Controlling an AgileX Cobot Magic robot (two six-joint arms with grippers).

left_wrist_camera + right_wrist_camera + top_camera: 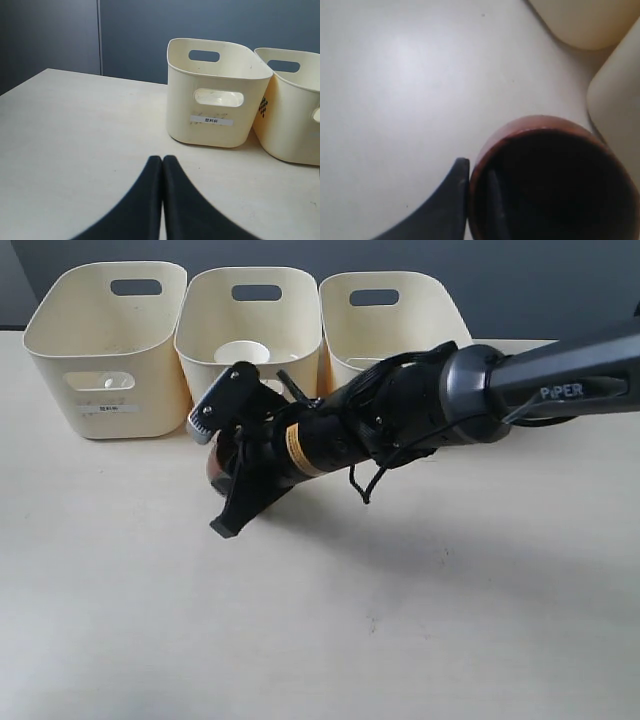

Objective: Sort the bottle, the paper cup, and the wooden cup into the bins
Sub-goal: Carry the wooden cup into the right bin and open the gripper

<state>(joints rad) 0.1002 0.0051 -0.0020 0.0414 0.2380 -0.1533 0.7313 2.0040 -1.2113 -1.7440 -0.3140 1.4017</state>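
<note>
Mostly hidden behind the right gripper [228,472] in the exterior view: the wooden cup [216,466], only a sliver of reddish-brown showing. In the right wrist view, cut off at the frame edge, its inside too dark to read. Half-concealed inside the middle bin [256,325]: the paper cup [241,352], only the rim visible. Too small to read: the label [103,409] on the left bin [108,348]. Cut off in the left wrist view: the second bin [292,107].
</note>
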